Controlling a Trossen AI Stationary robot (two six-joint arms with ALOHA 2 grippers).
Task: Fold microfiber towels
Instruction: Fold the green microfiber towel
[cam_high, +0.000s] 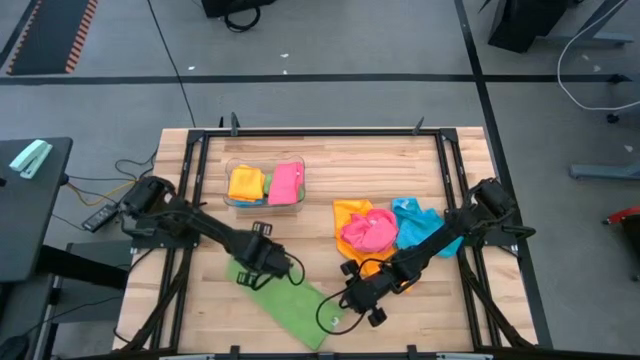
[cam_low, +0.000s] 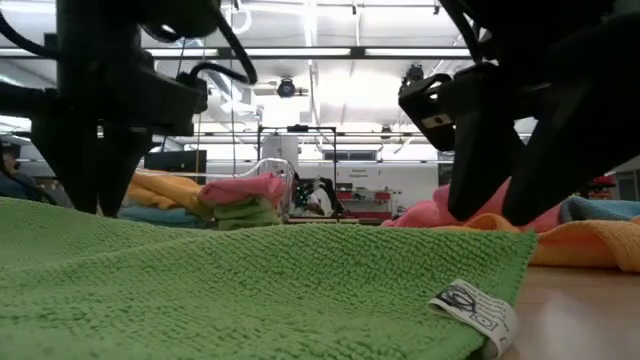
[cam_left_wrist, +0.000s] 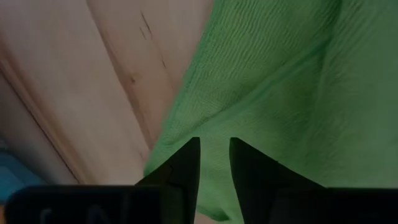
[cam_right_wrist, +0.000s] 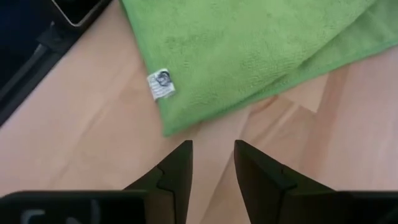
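Green towel (cam_high: 288, 303) lies flat at the table's (cam_high: 400, 160) six o'clock. Left gripper (cam_left_wrist: 214, 155), fingers slightly apart, at its ten-o'clock end; right gripper (cam_right_wrist: 212, 158), parted, empty, beside its three-o'clock corner.

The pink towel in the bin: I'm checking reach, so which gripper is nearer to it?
Left. The left gripper sits over the green towel just below the bin that holds the pink towel; the right gripper is farther, by the green towel's far end.
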